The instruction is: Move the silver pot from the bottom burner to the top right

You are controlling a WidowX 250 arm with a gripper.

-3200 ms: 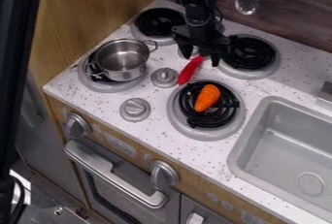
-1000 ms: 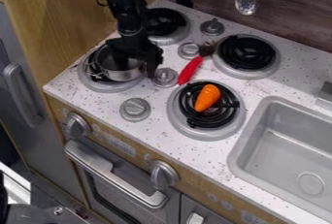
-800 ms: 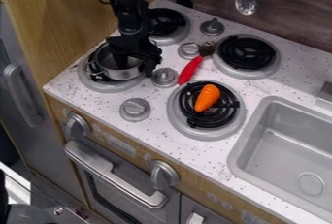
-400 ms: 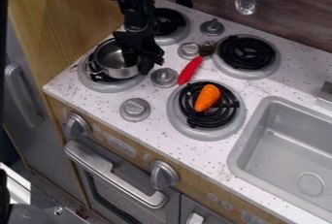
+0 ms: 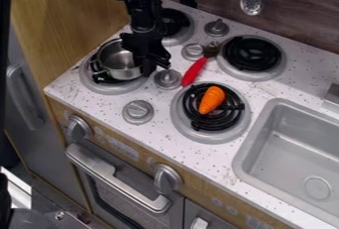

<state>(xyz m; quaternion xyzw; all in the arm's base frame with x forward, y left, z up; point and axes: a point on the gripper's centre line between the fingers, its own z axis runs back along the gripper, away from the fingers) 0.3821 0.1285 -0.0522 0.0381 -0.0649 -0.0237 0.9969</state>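
- The tool [image 5: 153, 69] hangs at the right side of the pot [image 5: 119, 63]; I cannot tell whether it is spread, pressed together or pinching the pot.
- The pot sits on the lower left burner [image 5: 108, 89], beside a grey knob [image 5: 167, 79].
- The carrot [image 5: 211, 101] lies on the lower right burner [image 5: 200, 137].
- The red handle [image 5: 193, 72] slants across the white speckled table [image 5: 306, 72], near the top right burner [image 5: 254, 54].
- The sink [image 5: 246, 166] is set in at the right.
- A slotted spoon [image 5: 252, 3] hangs at the back.

Black arm [image 5: 140, 7], segmented, thin black cable.
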